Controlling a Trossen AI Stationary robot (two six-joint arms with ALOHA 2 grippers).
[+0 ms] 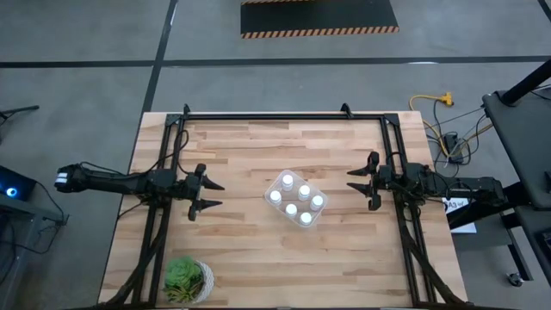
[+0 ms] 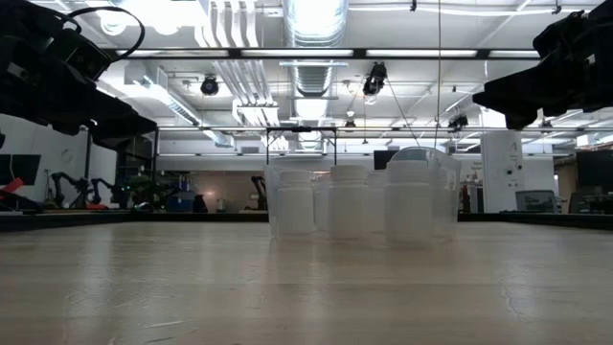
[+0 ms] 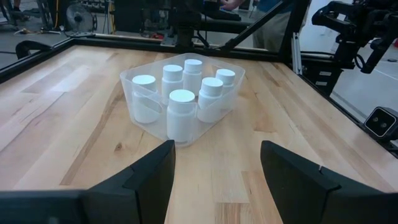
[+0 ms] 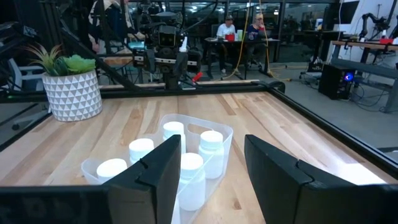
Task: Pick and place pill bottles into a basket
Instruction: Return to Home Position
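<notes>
The clear basket (image 1: 295, 200) stands on the wooden table's middle, turned at a slant. Several white pill bottles (image 3: 181, 115) stand upright inside it on their bases, caps up; they also show in the right wrist view (image 4: 211, 152) and through the basket's wall in the low view (image 2: 350, 201). My left gripper (image 1: 212, 195) hovers open at the table's left, pointing toward the basket and well short of it, with nothing between its fingers (image 3: 214, 158). My right gripper (image 1: 351, 179) hovers open at the table's right, facing the basket, also with nothing between its fingers (image 4: 211, 149).
A green potted plant (image 1: 188, 280) in a white patterned pot stands at the table's near left corner (image 4: 71, 87). Black frame rails (image 1: 284, 114) run along the table's far, left and right sides. Bare wood lies all around the basket. People sit in the room beyond.
</notes>
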